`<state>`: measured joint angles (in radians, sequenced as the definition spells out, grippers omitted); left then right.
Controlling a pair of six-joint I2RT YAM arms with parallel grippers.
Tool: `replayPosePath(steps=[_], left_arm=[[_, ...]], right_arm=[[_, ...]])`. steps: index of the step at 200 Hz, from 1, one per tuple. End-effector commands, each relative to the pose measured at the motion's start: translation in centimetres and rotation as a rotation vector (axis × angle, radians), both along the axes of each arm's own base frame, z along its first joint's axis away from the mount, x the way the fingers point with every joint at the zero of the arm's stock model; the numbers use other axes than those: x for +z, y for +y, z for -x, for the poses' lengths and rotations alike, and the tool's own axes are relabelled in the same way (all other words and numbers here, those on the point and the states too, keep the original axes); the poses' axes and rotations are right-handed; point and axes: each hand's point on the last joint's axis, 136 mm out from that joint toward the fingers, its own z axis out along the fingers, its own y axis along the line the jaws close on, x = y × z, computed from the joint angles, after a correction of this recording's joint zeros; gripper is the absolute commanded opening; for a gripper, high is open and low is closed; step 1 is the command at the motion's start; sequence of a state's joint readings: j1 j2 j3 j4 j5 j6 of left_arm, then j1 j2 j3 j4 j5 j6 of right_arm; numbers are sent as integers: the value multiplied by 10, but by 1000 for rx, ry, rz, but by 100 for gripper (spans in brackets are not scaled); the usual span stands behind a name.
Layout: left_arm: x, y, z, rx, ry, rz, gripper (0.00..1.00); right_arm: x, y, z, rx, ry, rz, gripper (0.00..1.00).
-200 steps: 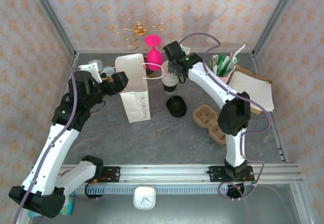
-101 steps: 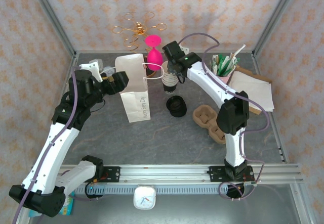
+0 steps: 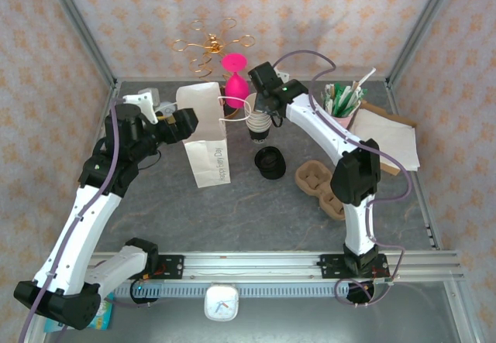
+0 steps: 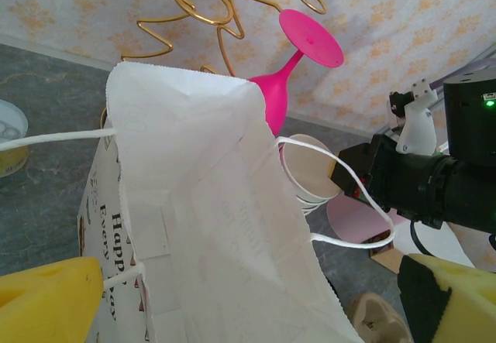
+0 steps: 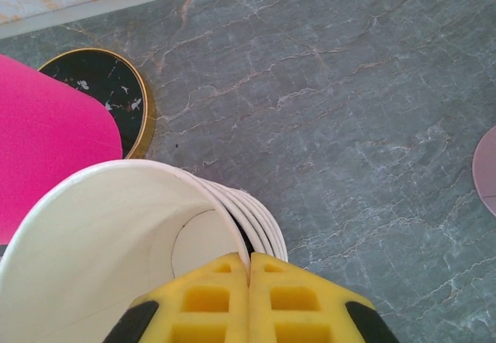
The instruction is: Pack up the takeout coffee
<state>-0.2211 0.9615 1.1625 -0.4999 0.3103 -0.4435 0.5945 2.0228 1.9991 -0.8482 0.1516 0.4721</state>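
Observation:
The takeout coffee is out of view. A stack of unlidded cream cups (image 3: 258, 126) (image 5: 116, 234) (image 4: 310, 165) stands at the back of the table. My right gripper (image 3: 262, 113) (image 5: 249, 269) is shut on the rim of the top cup, one yellow finger inside it and one outside. A white paper bag (image 3: 208, 145) (image 4: 209, 204) stands upright with its mouth open. My left gripper (image 3: 188, 121) (image 4: 248, 304) is open at the bag's left top edge, its yellow fingers wide on either side of the paper. The brown pulp carrier (image 3: 322, 184) (image 4: 380, 320) sits empty to the right.
A stack of black lids (image 3: 269, 162) lies between the bag and the carrier. A pink goblet (image 3: 235, 76) (image 5: 46, 142) and a gold wire stand (image 3: 211, 45) are just behind the cups. A pink cup of straws (image 3: 341, 103) and white paper sheets (image 3: 387, 138) sit back right.
My right gripper's fingers have closed onto the top cup's rim. The left arm has barely shifted, still open at the bag.

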Motion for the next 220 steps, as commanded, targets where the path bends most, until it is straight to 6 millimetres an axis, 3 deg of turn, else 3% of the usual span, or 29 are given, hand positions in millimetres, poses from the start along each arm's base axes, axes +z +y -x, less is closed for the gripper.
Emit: replayPosePath(steps=[1,74,128,167,199,220], left_arm=[[17,-6,4,-38,-25,1,99],[23,-6,3,-37,-14,-5,99],[36,-10,7,-60,-27,15,99],[48,-17,22,-106,-37,29,99],[38,-27,38,-159,-3,41,99],[29,-31,50,-187,26,53,99]], right_arm=[[38,-6,0,-32,-67,-77,0],[75,-13,3,-52,-117,-170,0],[136,-24,18,-56,-219,-232,0],[163,-42,55,-39,-228,-249,0],[159,-56,98,-30,-181,-217,0],[145,-61,131,-17,-133,-215,0]])
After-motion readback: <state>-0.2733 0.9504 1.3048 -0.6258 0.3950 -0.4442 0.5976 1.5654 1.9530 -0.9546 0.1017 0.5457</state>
